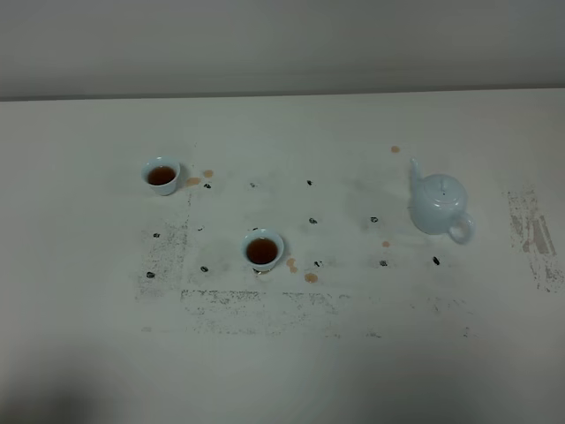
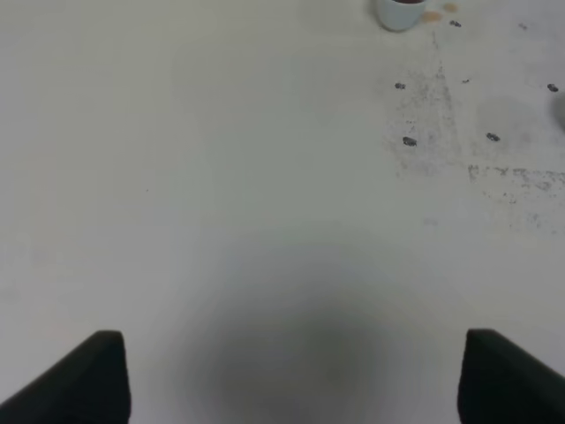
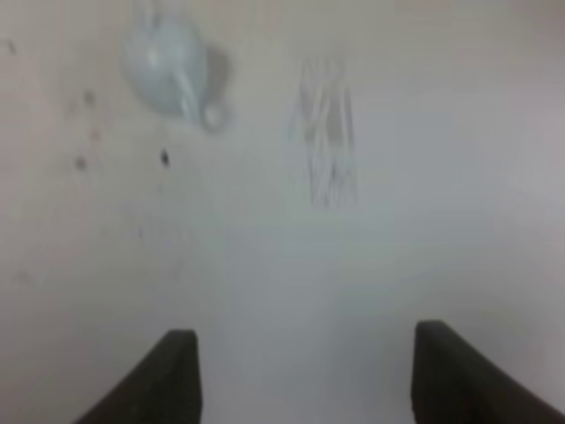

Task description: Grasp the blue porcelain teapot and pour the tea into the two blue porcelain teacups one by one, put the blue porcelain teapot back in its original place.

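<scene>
The blue porcelain teapot (image 1: 439,205) stands upright on the right of the white table, lid on, spout toward the back; it also shows blurred in the right wrist view (image 3: 168,64). One of the two blue porcelain teacups (image 1: 164,185) sits at the left and the other (image 1: 274,240) nearer the front middle. Both hold reddish-brown tea (image 1: 262,252). The left cup's edge (image 2: 397,14) shows in the left wrist view. My left gripper (image 2: 294,337) is open over bare table, far from that cup. My right gripper (image 3: 305,329) is open with nothing in it, well short of the teapot. Neither arm shows in the exterior high view.
Small tea spots (image 1: 310,277) and dark specks (image 1: 312,221) dot the table between the cups and the teapot. Grey scuff marks (image 1: 532,235) lie right of the teapot and along the front middle. The table's back edge meets a wall (image 1: 282,44).
</scene>
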You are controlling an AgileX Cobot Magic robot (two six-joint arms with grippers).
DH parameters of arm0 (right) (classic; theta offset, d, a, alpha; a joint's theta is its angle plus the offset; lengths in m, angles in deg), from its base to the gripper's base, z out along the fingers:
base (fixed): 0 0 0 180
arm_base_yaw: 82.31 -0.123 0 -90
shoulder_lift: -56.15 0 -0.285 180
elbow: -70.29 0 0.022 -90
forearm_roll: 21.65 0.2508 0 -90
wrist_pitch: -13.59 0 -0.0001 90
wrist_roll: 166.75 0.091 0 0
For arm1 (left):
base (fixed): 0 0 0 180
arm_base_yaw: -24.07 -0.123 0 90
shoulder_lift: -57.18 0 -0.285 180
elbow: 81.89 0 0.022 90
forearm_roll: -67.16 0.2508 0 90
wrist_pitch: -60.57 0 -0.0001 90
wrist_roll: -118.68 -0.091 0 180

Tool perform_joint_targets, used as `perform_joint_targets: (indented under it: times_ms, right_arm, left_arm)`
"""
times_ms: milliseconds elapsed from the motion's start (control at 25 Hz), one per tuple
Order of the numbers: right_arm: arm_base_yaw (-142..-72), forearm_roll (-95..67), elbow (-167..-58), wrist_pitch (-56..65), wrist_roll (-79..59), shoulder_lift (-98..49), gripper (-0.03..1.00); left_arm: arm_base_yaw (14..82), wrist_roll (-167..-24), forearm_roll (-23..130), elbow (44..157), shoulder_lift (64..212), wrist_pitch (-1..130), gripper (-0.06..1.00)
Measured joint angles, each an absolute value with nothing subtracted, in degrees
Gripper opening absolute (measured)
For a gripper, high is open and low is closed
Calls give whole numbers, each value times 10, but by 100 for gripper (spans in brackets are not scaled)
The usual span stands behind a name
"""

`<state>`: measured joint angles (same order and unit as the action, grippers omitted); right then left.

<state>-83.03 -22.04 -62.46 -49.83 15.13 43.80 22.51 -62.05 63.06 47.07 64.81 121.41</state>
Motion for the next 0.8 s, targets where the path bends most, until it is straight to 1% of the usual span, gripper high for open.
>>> perform_joint_targets:
  times_ms: [120, 800]
  right_arm:
    - [-830, -220, -625, -499, 151, 484, 50]
    - [-830, -221, -625, -499, 151, 488, 50]
  left_arm:
    - [225, -621, 631, 471, 648, 1214, 72]
    - [225, -621, 631, 471, 648, 1214, 72]
